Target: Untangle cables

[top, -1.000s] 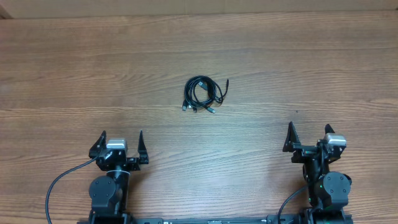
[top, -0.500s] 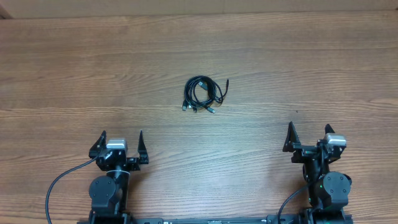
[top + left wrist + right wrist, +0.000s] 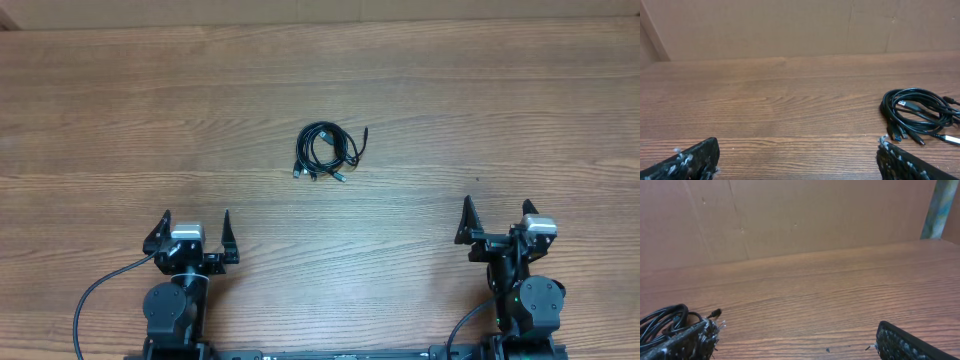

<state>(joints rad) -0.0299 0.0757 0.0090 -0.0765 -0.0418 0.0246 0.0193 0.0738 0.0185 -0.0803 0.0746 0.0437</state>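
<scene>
No readable text, label, brand, number or sign appeared in any view: none on the wooden table (image 3: 420, 90), the cables (image 3: 328, 150), or the cardboard wall (image 3: 790, 25) behind.

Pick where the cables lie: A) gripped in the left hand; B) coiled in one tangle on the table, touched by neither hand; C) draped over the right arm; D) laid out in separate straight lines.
B: the cables sit bundled on the table, apart from the open left hand and right hand.
</scene>
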